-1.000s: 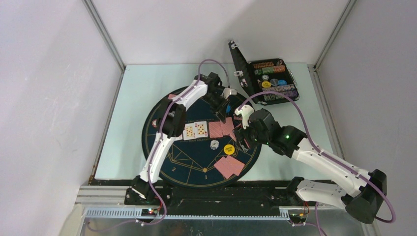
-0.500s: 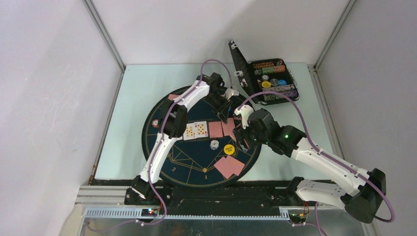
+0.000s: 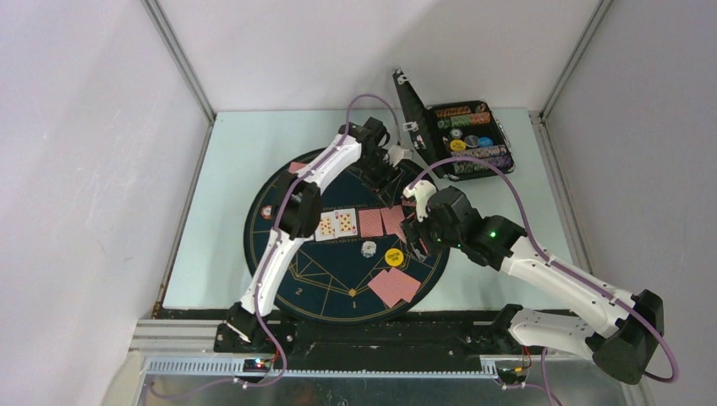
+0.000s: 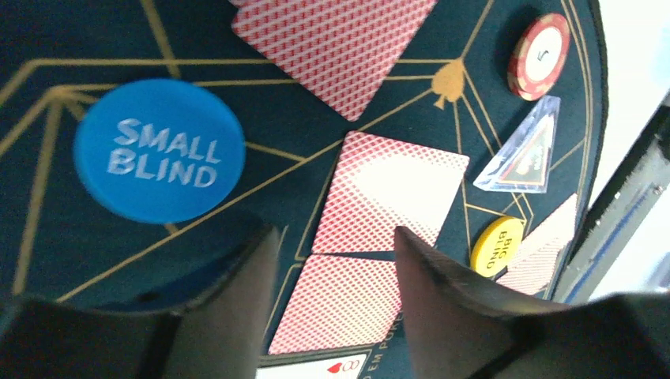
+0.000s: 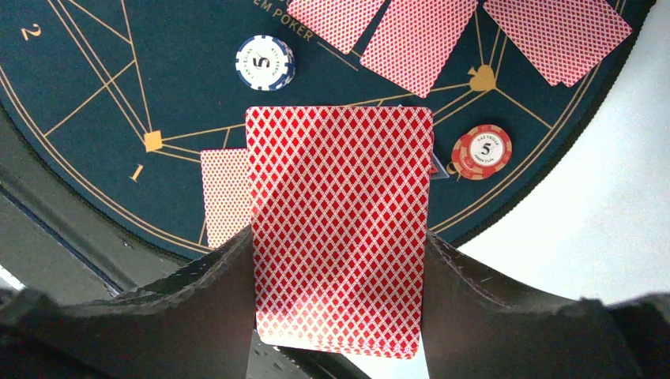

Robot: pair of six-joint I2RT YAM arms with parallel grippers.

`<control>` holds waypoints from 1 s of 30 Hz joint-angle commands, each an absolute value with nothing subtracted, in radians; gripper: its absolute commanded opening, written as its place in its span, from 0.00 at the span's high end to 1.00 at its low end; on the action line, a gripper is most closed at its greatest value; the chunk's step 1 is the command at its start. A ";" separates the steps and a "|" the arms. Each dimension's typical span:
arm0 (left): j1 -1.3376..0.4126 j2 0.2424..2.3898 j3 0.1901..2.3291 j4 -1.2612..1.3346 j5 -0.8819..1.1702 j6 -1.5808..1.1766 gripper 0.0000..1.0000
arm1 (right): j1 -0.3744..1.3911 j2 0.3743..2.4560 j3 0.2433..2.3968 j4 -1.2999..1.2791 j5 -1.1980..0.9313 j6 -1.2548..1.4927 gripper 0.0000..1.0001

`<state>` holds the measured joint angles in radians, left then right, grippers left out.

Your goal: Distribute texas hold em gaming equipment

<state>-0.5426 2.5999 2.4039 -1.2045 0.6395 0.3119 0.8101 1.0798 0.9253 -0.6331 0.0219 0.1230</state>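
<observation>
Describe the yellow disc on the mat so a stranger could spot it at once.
Find the round dark-blue mat with gold lines mid-table. On its near right part, just beyond two overlapping face-down cards, lies the yellow disc. It is the mat's only yellow piece, printed BIG BLIND, unlike the blue-and-white 5 chip beside it.

The left arm (image 3: 279, 254) reaches far forward, elbow raised. The left pincer (image 4: 332, 237) points down with its jaws apart and nothing between them. The right arm (image 3: 550, 271) stretches forward and leftward, and the right pincer (image 5: 340, 237) is clamped on a stack of cards (image 5: 340, 181).
</observation>
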 commanded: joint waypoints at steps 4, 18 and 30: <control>-0.532 2.395 2.432 -1.151 0.470 0.308 0.12 | 0.807 1.057 0.929 -0.588 0.012 0.129 1.00; -0.344 1.676 1.922 -0.636 0.620 -0.125 0.00 | 0.807 1.032 0.930 -0.594 0.030 0.139 1.00; -0.342 0.902 1.004 -0.316 -0.191 -0.499 0.00 | 0.805 1.075 0.930 -0.575 0.086 0.176 1.00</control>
<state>-0.3492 1.0943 1.2274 -0.4122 0.3176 -0.2623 0.8093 1.0592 0.9245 -0.6312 0.0418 0.1474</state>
